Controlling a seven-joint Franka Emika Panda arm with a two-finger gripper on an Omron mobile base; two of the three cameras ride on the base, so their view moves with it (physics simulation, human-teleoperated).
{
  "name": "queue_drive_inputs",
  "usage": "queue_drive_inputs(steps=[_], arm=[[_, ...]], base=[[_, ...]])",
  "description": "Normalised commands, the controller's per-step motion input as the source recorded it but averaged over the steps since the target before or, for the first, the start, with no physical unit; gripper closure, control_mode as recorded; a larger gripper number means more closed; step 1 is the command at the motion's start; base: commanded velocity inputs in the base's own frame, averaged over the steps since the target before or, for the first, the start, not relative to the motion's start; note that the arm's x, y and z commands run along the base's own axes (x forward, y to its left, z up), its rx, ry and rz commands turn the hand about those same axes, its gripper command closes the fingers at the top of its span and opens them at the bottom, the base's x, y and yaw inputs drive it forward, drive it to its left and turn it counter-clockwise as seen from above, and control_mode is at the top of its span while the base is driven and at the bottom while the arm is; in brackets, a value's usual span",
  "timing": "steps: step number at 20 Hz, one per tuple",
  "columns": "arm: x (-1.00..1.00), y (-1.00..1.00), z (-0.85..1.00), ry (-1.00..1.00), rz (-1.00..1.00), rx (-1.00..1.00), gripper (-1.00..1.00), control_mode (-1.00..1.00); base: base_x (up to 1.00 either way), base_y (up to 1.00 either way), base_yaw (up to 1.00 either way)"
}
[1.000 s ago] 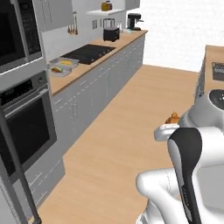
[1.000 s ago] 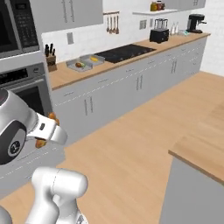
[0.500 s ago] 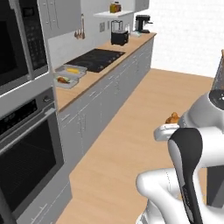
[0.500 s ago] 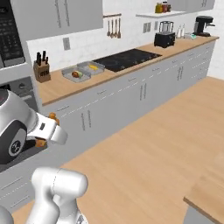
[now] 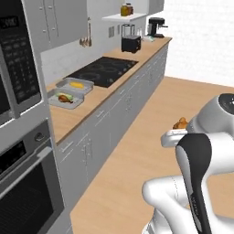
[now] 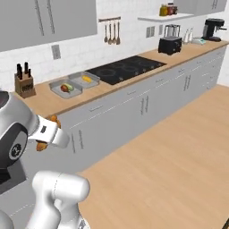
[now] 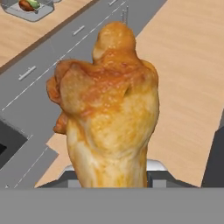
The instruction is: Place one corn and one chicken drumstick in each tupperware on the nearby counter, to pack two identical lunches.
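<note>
Tabletop (image 5: 77,119): long light-brown wood-grain top over pale grey drawer fronts, running from 8 o'clock to 1 o'clock in the left base view.
Hob (image 5: 103,71): black, set into the tabletop, just past the two containers.
Containers: two grey trays side by side on the tabletop; the near container (image 5: 65,99) holds a drumstick and something green, the far container (image 5: 76,85) holds a yellow cob of corn. In the right base view they sit at 11 o'clock, near one (image 6: 65,88), far one (image 6: 86,79).
Toaster (image 5: 130,44): dark, at the far end of the tabletop, with a coffee machine (image 5: 156,27) beyond it.
Knife block (image 6: 24,84): wooden, at 10 o'clock of the right base view, beside the near container.
Tool (image 7: 114,177): clamped on the chicken drumstick; fingertips are hidden behind the meat in the hand view.
Chicken drumstick (image 7: 108,113): golden brown, standing up out of the tool, held over the wooden floor (image 6: 170,161), well apart from the tabletop; also at 3 o'clock in the left base view (image 5: 180,123).
</note>
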Motion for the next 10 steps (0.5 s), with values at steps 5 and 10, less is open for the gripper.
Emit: queue_drive_inputs(steps=[5, 10], arm=[[0.0, 0.0, 0.0, 0.0, 0.0, 0.0, 1.0, 1.0], [0.0, 0.0, 0.0, 0.0, 0.0, 0.0, 1.0, 1.0]], base=[[1.0, -0.11, 0.09], [1.0, 0.0, 0.09]])
